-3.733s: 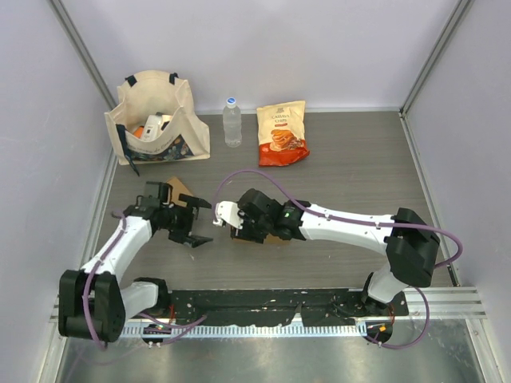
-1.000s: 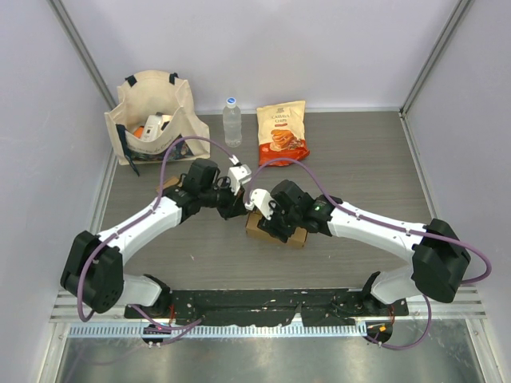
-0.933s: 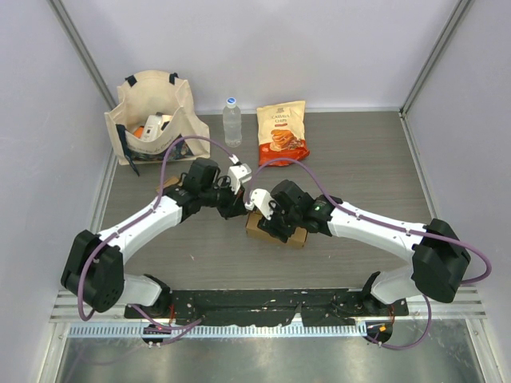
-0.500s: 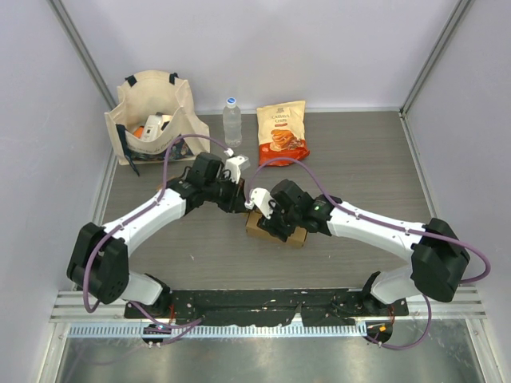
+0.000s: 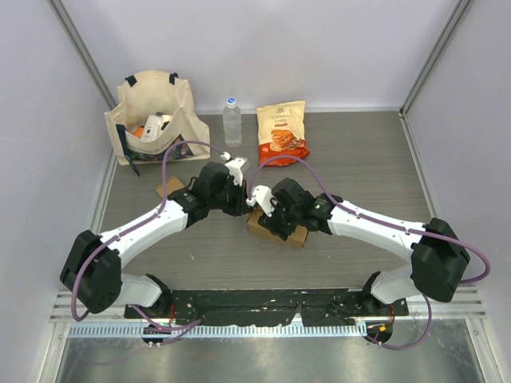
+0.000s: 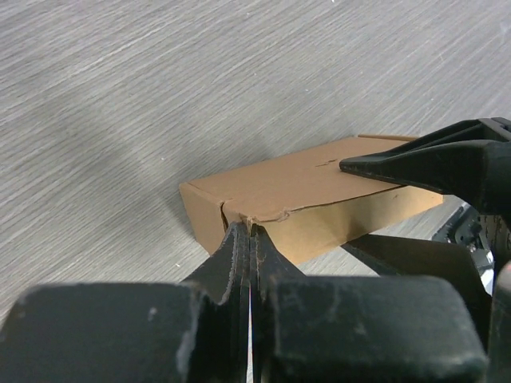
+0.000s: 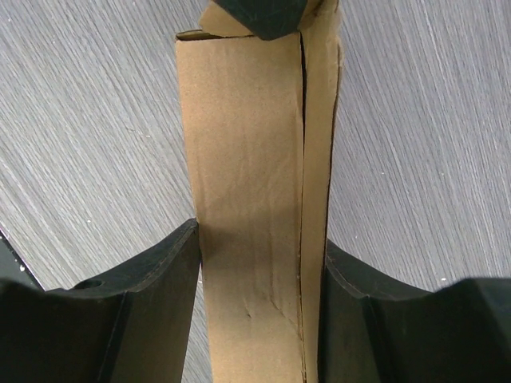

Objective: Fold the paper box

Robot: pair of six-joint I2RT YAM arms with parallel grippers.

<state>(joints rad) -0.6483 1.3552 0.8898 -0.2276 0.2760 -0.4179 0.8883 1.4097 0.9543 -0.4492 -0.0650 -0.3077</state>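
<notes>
The paper box [image 5: 297, 236] is held up above the tabletop [image 5: 359, 159] just robot-side of the snack bag [image 5: 282, 133], the right hand [image 7: 259, 243] clamped across its width, apparently to steady it while the fully closed left hand [image 6: 250, 233] pinches the box's thin cardboard edge between its tips.

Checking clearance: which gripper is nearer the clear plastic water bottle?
Left. The left gripper, fingers shut, is in front of the clear plastic water bottle, at the end of the brown cardboard box; the right gripper clamps that box farther away, to the right.
</notes>
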